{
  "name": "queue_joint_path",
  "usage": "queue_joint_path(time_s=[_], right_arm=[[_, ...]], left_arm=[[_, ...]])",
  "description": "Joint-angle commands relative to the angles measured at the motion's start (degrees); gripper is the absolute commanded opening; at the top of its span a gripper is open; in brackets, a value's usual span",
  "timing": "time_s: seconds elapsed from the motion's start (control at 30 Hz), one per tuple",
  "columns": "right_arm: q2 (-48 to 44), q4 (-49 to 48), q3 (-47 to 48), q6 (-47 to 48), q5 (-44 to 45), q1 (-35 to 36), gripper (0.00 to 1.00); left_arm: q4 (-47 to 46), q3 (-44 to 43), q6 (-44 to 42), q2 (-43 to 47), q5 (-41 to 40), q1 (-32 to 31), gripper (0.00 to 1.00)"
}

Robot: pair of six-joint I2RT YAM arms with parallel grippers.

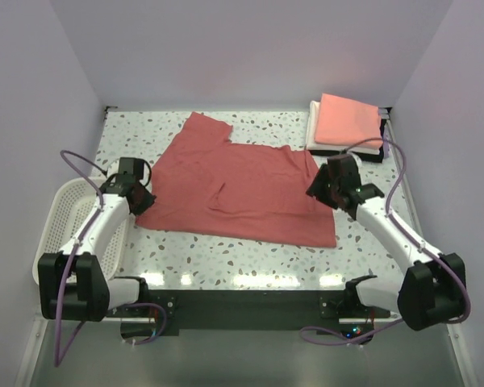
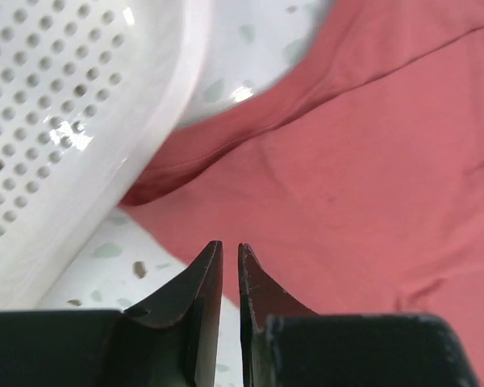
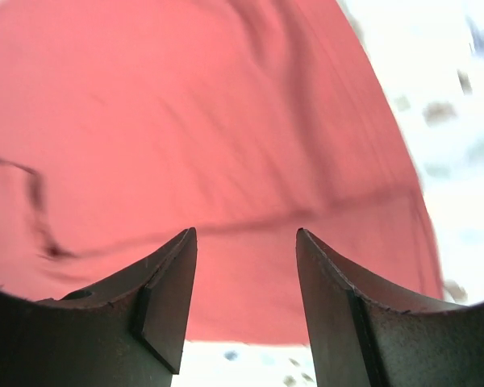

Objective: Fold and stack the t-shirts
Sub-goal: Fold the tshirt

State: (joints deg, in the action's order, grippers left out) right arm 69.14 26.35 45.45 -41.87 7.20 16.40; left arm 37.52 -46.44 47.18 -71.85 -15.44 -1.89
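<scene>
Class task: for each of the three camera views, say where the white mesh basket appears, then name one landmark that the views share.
Top external: the white mesh basket sits at the picture's left edge, midway down.
Left wrist: the basket fills the upper left corner.
Right wrist: not in it.
Shared landmark: the brick-red t-shirt, seen in all three views.

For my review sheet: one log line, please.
brick-red t-shirt spread out; folded stack far right; left end effector narrowly open; right end effector open; both empty
</scene>
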Motion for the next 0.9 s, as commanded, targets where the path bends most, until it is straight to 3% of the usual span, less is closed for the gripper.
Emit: queue_joint_path(time_s=[0.0,0.2,0.33,0.53,0.87], right_arm=[[5.9,-1.1,13.0,3.6,2.6,-0.2,0.56],[17.9,-4.8,22.4,3.4,-6.2,-0.3,0.56],[22.2,-8.2,21.8,3.1,-10.1,-0.2,0.56],[20.3,-9.0,17.7,3.1,-10.5,-0.1,0.57],[13.1,-11.4,4.7,-0.1,-12.4,-0.1,0.57]], left_arm=[[-4.9,-4.6,0.1,-1.9,3.8,0.0,0.18],[-7.3,-8.1,4.8,-13.1,1.4,-2.2,0.18],[-9.1,-2.2,8.1,-13.0,-1.4,-2.2,0.18],[-9.7,4.4,11.8,-11.6,-5.4,-3.0,0.18],[-5.9,10.3,19.9,-9.5,-13.4,-10.1,0.18]])
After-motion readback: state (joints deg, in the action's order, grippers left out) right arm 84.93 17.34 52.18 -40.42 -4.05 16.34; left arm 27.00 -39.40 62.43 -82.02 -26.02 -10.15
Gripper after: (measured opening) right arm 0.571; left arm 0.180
